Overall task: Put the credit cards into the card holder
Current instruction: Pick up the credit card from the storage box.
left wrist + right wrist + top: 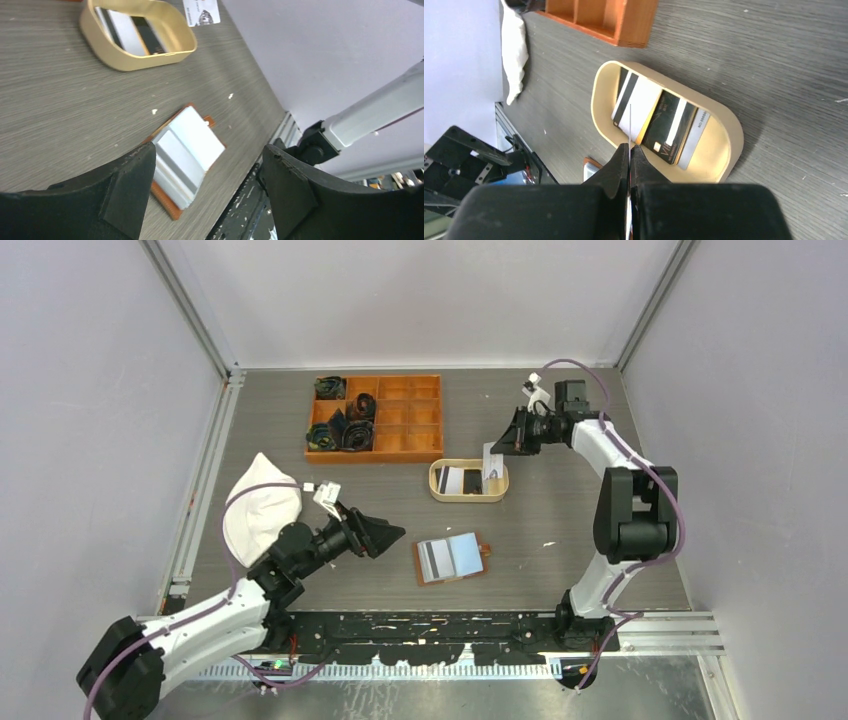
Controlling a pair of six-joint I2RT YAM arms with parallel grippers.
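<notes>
The card holder (417, 563) lies open and flat on the table near the front, its brown edge (165, 200) showing under two pale cards (455, 556) (192, 142) resting on it. My left gripper (396, 536) (207, 160) hovers just left of it, open and empty. My right gripper (499, 445) (630, 147) is shut on a white credit card (492, 462) (629, 122), held upright over the oval beige tray (436, 480) (734, 135). Inside the tray lie a white striped card (639, 105), a black card (669, 125) and a grey card (691, 140).
An orange compartmented box (400, 448) (624, 25) with dark items in its left cells stands behind the tray. A white cloth (262, 505) (514, 45) lies at the left. Enclosure walls surround the table, and a black rail (440, 625) runs along the front edge.
</notes>
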